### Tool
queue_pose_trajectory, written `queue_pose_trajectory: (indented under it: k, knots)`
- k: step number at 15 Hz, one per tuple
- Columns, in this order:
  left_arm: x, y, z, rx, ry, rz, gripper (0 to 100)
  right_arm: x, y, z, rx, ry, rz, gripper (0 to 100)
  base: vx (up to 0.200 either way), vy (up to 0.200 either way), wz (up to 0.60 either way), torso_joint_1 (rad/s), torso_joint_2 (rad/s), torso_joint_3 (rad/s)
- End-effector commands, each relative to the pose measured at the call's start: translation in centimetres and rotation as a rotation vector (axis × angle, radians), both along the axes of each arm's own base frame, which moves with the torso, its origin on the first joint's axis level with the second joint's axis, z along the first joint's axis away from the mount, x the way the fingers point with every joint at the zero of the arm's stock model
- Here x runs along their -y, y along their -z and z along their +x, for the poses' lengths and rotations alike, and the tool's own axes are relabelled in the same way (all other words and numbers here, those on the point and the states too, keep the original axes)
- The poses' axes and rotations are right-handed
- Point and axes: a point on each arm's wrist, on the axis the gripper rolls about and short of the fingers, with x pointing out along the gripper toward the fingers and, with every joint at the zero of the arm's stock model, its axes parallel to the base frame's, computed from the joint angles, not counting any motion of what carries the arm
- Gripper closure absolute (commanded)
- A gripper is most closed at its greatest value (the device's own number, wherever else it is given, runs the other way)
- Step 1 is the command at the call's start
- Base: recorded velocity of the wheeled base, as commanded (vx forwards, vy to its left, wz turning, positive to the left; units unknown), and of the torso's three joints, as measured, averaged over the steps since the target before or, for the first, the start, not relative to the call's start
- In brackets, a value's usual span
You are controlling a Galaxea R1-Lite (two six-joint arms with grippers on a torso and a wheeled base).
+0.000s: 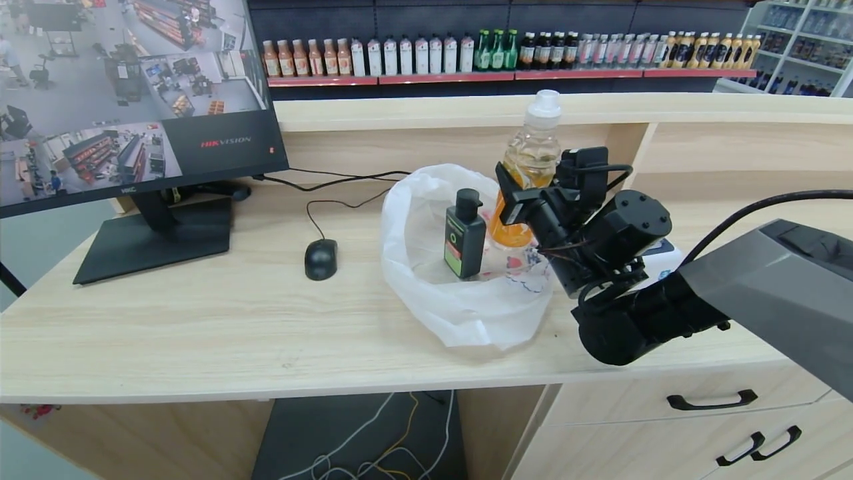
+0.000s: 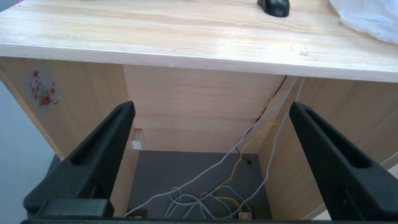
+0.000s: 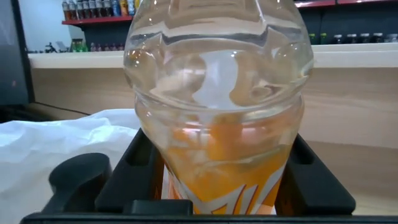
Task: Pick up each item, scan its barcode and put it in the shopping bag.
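Left jaws: spread wide, empty, low before the counter front | Right jaws: closed round the orange drink bottle, held upright at the shopping bag far side | Step: I judge bagging; I'd lower it vertically, clear of the dark pump bottle standing inside.

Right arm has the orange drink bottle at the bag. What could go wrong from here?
1. The clear plastic bottle of orange drink hangs close beside the black pump bottle with a green label standing in the white plastic shopping bag; lowering it may knock that over.
2. The bag is limp and slumped, so its rim could snag the right gripper on release.
3. The gripper holds the tall bottle round its middle; it may topple once let go.
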Motion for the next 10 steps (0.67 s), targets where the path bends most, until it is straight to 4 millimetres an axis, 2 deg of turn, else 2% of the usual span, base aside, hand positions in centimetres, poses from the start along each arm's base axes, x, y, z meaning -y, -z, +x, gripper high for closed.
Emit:
queue_pose_trajectory:
  k: [1, 10]
  knots:
    - [0.0, 0.0, 0.0, 0.000, -0.001, -0.001, 0, 0.3, 0.7, 0.2, -0.005, 0.014, -0.022, 100, 0.000, 0.000, 0.00, 0.000, 0.00, 0.000]
    - [0.0, 0.0, 0.0, 0.000, -0.001, -0.001, 0, 0.0, 2.8, -0.4, -0.042, -0.002, -0.097, 100, 0.000, 0.000, 0.00, 0.000, 0.00, 0.000]
